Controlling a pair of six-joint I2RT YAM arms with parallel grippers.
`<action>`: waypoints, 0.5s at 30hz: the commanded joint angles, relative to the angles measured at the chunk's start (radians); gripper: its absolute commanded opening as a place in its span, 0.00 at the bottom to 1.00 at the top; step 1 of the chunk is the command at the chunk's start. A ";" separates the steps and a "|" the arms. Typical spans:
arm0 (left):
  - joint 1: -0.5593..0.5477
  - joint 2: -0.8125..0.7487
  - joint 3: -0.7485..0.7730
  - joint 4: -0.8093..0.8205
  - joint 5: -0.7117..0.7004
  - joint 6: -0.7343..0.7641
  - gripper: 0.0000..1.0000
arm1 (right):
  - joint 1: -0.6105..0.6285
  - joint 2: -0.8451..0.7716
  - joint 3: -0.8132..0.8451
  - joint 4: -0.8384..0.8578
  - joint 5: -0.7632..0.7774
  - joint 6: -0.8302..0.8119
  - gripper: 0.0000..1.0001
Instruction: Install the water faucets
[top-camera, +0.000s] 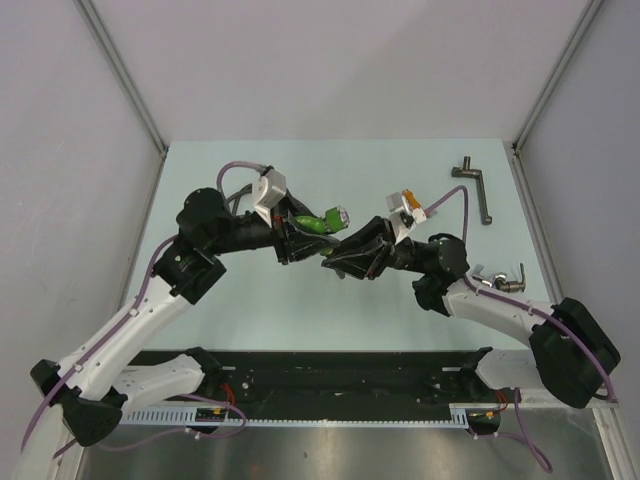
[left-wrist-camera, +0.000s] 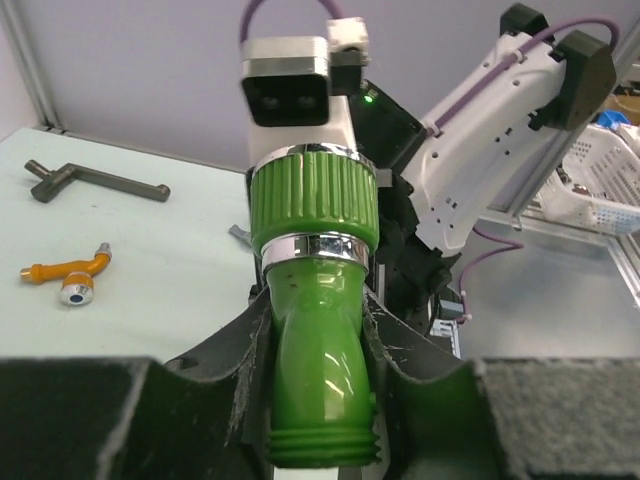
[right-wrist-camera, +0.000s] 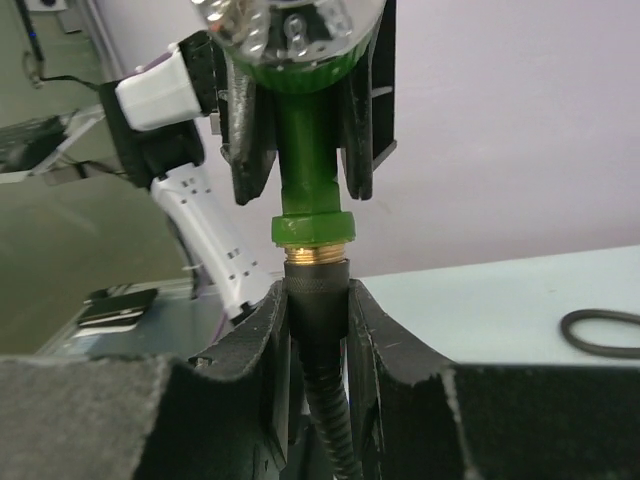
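You have the left arm (top-camera: 130, 320) reaching from the near left corner up over the table (top-camera: 250, 315), bent at the elbow and turned inward to the right. Its left gripper (top-camera: 305, 228) is clenched on the green faucet (top-camera: 325, 220), pads pressed to either side of the faucet's neck. The faucet is held in the air above the middle of the table, its silver end pointing to the right and away from the bases.

Your right arm (top-camera: 500, 310) rises from the near right corner, folds at the elbow and points left towards the other arm. The right gripper (right-wrist-camera: 315, 300) is closed tight around the end of the black hose (right-wrist-camera: 325, 400), just below its brass fitting (right-wrist-camera: 315, 253). In the right wrist view the green faucet stands straight above that fitting, its green collar touching the brass, with the hose in line beneath it. You cannot tell from these views how far the thread has engaged. The two grippers meet nearly tip to tip, with only the joint between them.

The orange faucet (left-wrist-camera: 65, 272) lies flat on the table, free of both grippers and close beside the right arm's forearm in the top view. A grey metal crank (top-camera: 478, 188) lies towards the far right of the table, well apart from the arms; a black ring (right-wrist-camera: 605, 332) rests flat on the surface.
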 joint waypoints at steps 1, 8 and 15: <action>-0.012 0.015 0.049 -0.033 0.214 0.059 0.04 | -0.043 0.058 0.070 0.287 -0.042 0.259 0.00; -0.010 -0.027 0.090 -0.151 -0.035 0.107 0.52 | -0.050 0.048 0.062 0.224 -0.023 0.192 0.00; -0.012 -0.074 0.106 -0.268 -0.315 0.129 0.79 | -0.050 0.018 0.042 0.149 0.033 0.117 0.00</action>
